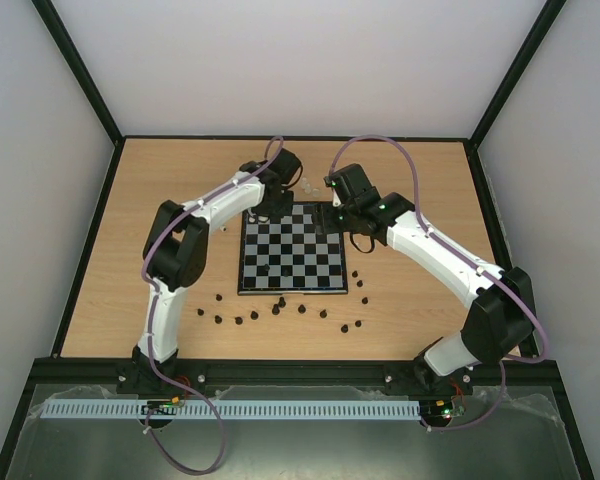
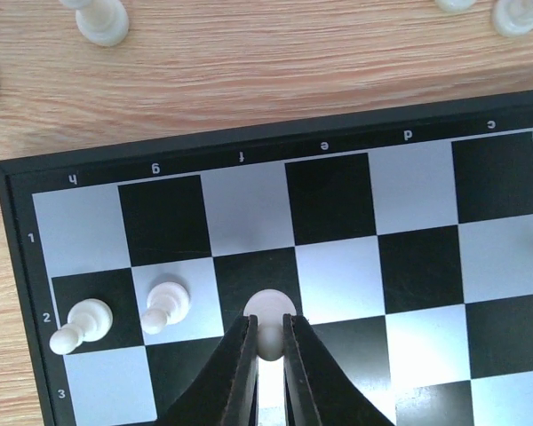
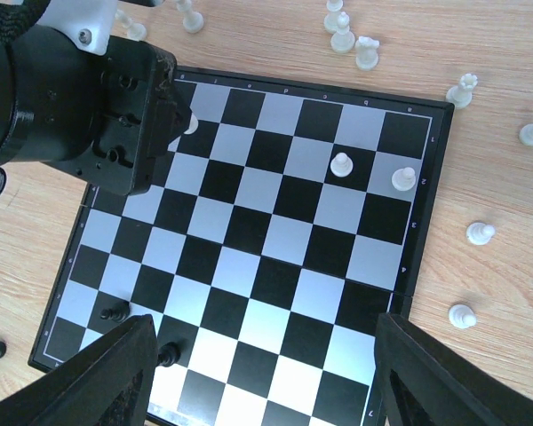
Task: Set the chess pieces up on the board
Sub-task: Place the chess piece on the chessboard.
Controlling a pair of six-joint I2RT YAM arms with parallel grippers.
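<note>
The board (image 1: 300,262) lies mid-table. My left gripper (image 2: 269,335) is shut on a white pawn (image 2: 269,309) whose base rests on a dark square in the board's (image 2: 338,195) second row, third square in from its left edge. Two white pawns (image 2: 82,324) (image 2: 166,306) stand to its left in that row. My right gripper (image 3: 266,373) hangs open above the board (image 3: 275,240), holding nothing. Two more white pawns (image 3: 341,164) (image 3: 403,178) and two black pawns (image 3: 114,312) (image 3: 166,357) stand on the board.
Several loose black pieces (image 1: 280,308) are scattered on the table along the board's near side. Loose white pieces (image 3: 342,35) (image 3: 480,233) lie beyond the far edge and off the right side. The left arm's wrist (image 3: 71,98) looms over the board's far left corner.
</note>
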